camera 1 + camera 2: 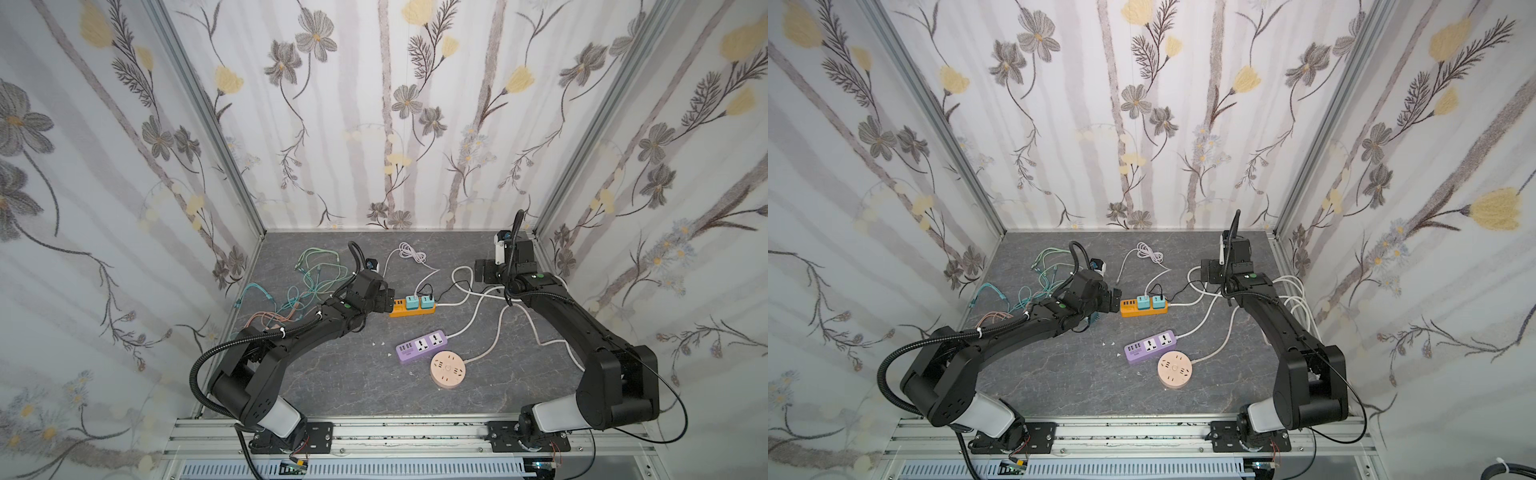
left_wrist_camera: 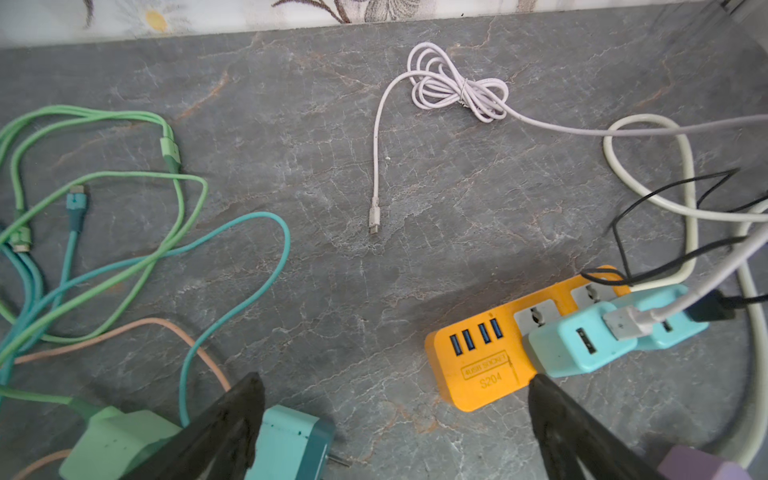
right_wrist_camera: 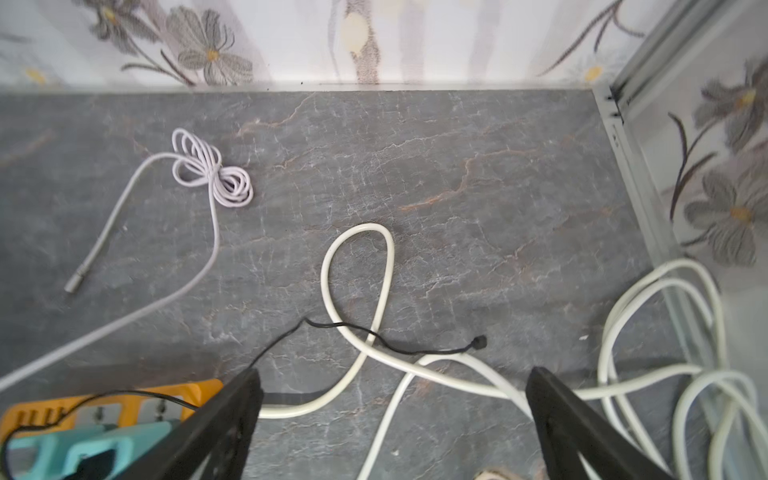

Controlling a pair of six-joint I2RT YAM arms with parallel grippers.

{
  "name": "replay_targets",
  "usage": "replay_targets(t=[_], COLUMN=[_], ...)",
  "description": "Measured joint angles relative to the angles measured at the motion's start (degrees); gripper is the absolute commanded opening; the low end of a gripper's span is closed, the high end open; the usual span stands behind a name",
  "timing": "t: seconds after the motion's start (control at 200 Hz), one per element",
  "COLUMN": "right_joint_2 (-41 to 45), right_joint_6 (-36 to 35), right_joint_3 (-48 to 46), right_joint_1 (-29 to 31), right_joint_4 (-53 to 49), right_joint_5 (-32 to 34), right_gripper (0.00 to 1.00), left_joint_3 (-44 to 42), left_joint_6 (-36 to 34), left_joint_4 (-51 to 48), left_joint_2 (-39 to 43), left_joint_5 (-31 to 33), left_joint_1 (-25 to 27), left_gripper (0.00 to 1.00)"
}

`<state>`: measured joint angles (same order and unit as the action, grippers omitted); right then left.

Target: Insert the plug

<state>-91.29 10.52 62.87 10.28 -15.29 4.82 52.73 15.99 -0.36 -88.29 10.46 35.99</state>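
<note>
Both arms are empty. The left gripper (image 1: pixel 388 301) hangs low just left of the flat orange plastic power strip (image 1: pixel 399 311), its jaws spread wide with nothing between them. The right gripper (image 1: pixel 482 271) is at the far right above the loose white cords (image 3: pixel 360 227), its jaws equally wide and bare.

Two pale teal box-shaped charger plugs (image 1: pixel 413 302) stand side by side in the strip's sockets, each with a cable in it. They look seated, though from above I cannot tell whether they are pushed fully home.

I judge one insertion done, with the next plug not yet in hand. A two-tone teal adapter (image 2: pixel 291 440) lies on its side on the grey marbled bench (image 1: pixel 332 374), pins showing, just beside the left jaws. Taking it calls for closing across its body, then turning the pins down over a free socket.
</note>
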Motion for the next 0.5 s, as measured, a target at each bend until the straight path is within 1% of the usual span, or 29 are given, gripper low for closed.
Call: replay_targets(t=[0.075, 0.125, 0.195, 0.27, 0.33, 0.37, 0.455, 0.5], right_joint_2=[1.79, 2.60, 3.19, 3.41, 3.56, 3.61, 2.93, 2.43], right_joint_6=[7.37, 11.72, 16.37, 20.06, 22.69, 24.28, 26.95, 26.93], right_joint_3=[-1.99, -3.74, -5.99, -7.30, -8.35, -9.81, -11.37, -11.37], right_joint_1=[0.00, 0.00, 0.00, 0.00, 0.00, 0.00, 0.33, 0.85], right_joint_4=[0.90, 1.07, 1.31, 1.36, 2.19, 3.89, 3.48, 3.08], right_joint_5=[-1.64, -3.56, -5.81, -8.72, -11.08, -12.90, -16.04, -16.72], right_gripper=[0.99, 0.97, 0.97, 0.92, 0.85, 0.79, 0.73, 0.70], left_joint_3=[0.04, 0.04, 0.31, 0.87, 1.22, 1.60, 2.47, 2.75], left_joint_6=[4.81, 8.04, 11.65, 14.69, 16.46, 17.44, 18.84, 19.10], left_joint_4=[-0.96, -1.68, -3.02, -4.46, -5.11, -5.73, -7.19, -8.02], left_joint_2=[-0.44, -1.03, -1.90, -3.04, -3.89, -4.63, -6.27, -6.86], left_joint_5=[-2.25, -4.26, -6.40, -8.39, -9.84, -11.43, -14.75, -16.37], left_joint_1=[0.04, 0.04, 0.04, 0.02, -0.15, -0.42, -1.09, -1.38], left_gripper=[1.00, 1.00, 1.00, 0.99, 0.95, 0.89, 0.78, 0.71])
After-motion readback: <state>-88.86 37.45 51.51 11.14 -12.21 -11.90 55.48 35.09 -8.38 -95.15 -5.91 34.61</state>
